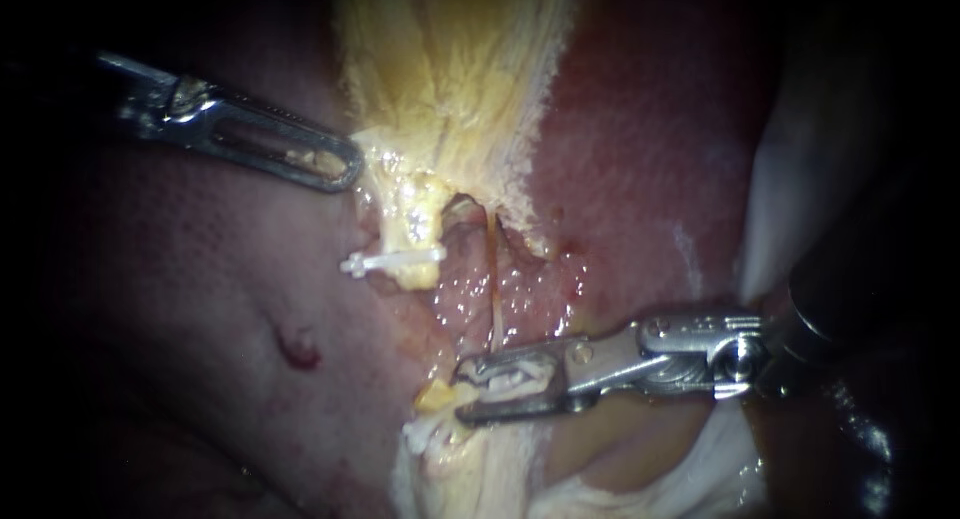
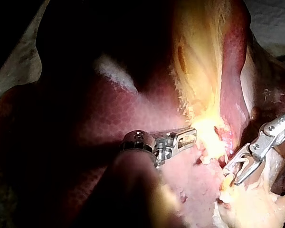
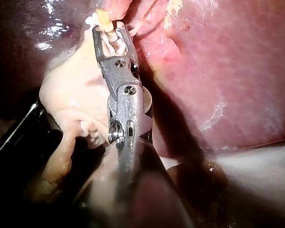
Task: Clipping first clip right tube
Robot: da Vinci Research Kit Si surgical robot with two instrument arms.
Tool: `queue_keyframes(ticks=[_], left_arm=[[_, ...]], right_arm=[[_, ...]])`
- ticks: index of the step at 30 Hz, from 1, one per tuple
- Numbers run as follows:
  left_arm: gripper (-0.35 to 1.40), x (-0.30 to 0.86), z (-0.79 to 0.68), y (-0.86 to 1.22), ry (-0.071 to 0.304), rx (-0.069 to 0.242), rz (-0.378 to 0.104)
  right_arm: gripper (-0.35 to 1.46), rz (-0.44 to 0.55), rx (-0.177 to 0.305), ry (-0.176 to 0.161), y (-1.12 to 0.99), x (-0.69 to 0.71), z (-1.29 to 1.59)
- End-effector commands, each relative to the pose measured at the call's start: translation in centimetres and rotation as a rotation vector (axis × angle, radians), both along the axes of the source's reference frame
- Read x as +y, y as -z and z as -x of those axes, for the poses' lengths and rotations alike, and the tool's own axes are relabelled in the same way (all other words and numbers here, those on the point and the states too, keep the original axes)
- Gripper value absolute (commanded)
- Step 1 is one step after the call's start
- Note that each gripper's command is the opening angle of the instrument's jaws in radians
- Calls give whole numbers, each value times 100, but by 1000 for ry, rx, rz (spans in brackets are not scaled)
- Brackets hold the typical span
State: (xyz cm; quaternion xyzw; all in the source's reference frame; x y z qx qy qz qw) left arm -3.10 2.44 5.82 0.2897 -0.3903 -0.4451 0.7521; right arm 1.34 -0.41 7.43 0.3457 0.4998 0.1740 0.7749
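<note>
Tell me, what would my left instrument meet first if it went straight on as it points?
Most likely the yellow tissue just ahead of the left instrument, above the white clip. Endoscope and left wrist views show the tip close to it, though depth is unclear.

Endoscope view | shining brightly at centre | darkening toward both side edges | glinting off right instrument [image 1: 468, 389]

Free room over bare liver [image 1: 640, 149]; right tube [image 1: 492, 274], white clip [image 1: 392, 262] as obstacles.
</note>
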Motion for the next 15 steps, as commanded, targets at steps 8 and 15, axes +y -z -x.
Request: queue_keyframes(ticks=[8, 15], left_arm=[[-35, 0, 0, 0, 0, 0, 0], [-35, 0, 0, 0, 0, 0, 0]], right_arm=[[12, 0, 0, 0, 0, 0, 0], [13, 0, 0, 0, 0, 0, 0]])
